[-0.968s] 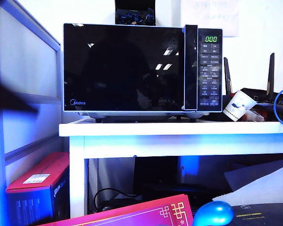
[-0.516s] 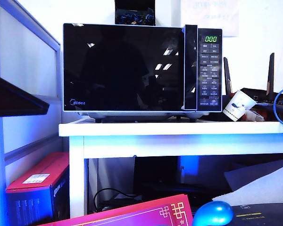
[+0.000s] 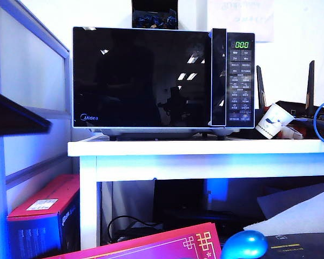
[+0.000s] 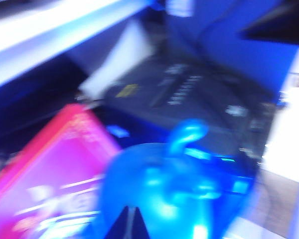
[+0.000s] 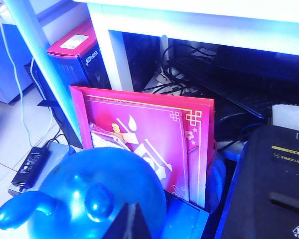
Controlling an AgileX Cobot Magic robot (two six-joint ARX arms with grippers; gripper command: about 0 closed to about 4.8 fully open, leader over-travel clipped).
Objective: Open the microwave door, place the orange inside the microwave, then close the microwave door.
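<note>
The black microwave [image 3: 162, 131] stands on the white table [image 3: 200, 148], its green display lit. The microwave door [image 3: 140, 75] is closed, with its tall handle strip [image 3: 218, 75] beside the keypad. No orange is in view. My left gripper [image 4: 131, 224] is shut with nothing in it, its tips together over a rounded blue toy [image 4: 179, 184]; that view is blurred. My right gripper [image 5: 132, 221] is also shut and empty, over the same kind of blue toy [image 5: 89, 199]. Neither gripper shows clearly in the exterior view.
A dark blurred bar [image 3: 16, 113] juts in at the exterior view's left edge. A paper cup [image 3: 272, 121], a router [image 3: 310, 86] and a blue cable [image 3: 319, 121] sit right of the microwave. A red box stands left of the table and a pink box [image 5: 149, 144] in front of it.
The dark bar at the left edge of the exterior view has grown and pushed right, then dropped slightly. The reflections in the door have shifted. The microwave has stayed shut.
</note>
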